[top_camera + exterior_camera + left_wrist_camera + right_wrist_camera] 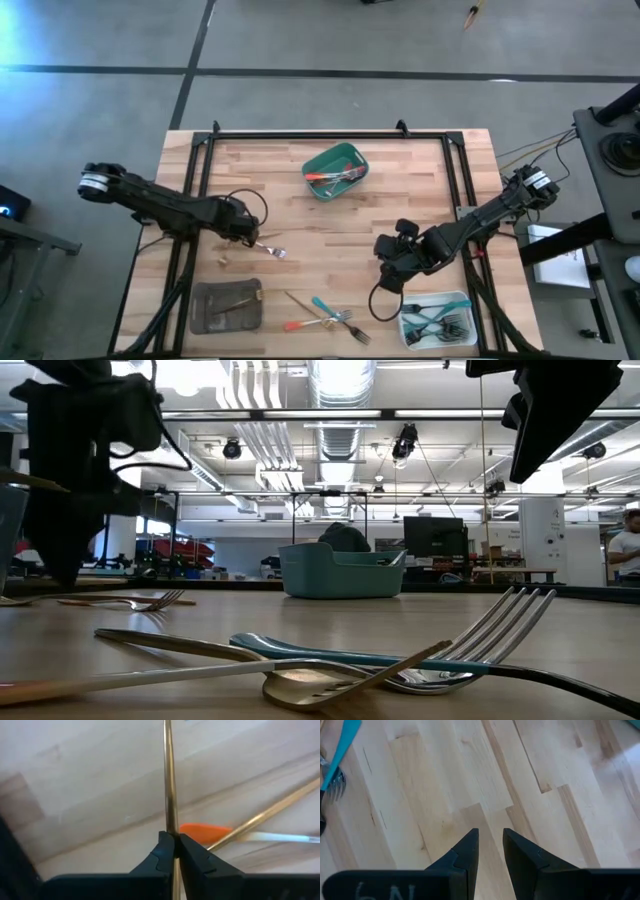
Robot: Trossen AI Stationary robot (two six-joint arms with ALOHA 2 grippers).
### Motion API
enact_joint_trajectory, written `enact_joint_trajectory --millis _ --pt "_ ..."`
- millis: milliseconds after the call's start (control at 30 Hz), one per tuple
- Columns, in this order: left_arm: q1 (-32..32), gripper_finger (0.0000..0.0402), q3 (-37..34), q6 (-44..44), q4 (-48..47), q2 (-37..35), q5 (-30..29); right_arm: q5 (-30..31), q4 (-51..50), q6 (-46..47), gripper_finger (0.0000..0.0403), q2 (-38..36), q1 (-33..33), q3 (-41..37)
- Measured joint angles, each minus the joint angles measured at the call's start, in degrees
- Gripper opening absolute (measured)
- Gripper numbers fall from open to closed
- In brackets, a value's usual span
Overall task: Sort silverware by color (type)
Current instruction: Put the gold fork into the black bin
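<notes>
My left gripper point(173, 837) is shut on a slim gold utensil point(169, 775) at the table's left-middle point(248, 232). A red-orange-handled fork point(201, 831) and another gold utensil point(270, 812) lie on the wood under it. My right gripper point(490, 839) hangs open over bare wood right of centre point(388, 268), touching nothing. A teal-handled fork point(342, 745) lies near it. Loose gold, teal and red-orange pieces point(322, 315) lie crossed by the near edge. The green tray point(336, 170) holds red-orange pieces, the grey tray point(227, 305) gold ones, the white tray point(437, 320) teal ones. My left gripper pinches the gold utensil's thin shaft point(170, 827) between its two fingertips. The shaft runs along the fingers and on past their ends. It appears lifted above the wood; its far end is out of the wrist view.
Black frame rails point(200, 170) run along the table's left, far and right sides. Bare wood point(300, 225) lies between the two grippers and the green tray. In the low view the loose pile point(330, 660) fills the near foreground.
</notes>
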Motion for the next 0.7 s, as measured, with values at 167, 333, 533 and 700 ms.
enact_joint_trajectory --millis 167,333,533,700 --pt "-0.04 0.0001 4.73 4.40 -1.23 -1.60 -0.76 0.01 -0.02 0.00 0.0082 -0.02 0.00 0.00" --pt "-1.58 0.0000 12.85 11.58 -2.84 -1.79 0.93 0.01 -0.02 0.00 0.0082 -0.02 0.00 0.00" --pt "-7.15 0.0000 24.91 22.68 -2.61 -0.37 3.83 0.01 0.00 -2.41 0.0082 -0.04 0.00 0.00" --pt "-15.74 0.0000 30.68 22.83 -2.44 2.01 5.42 0.91 0.02 -3.04 0.0082 -0.04 0.02 -0.08"
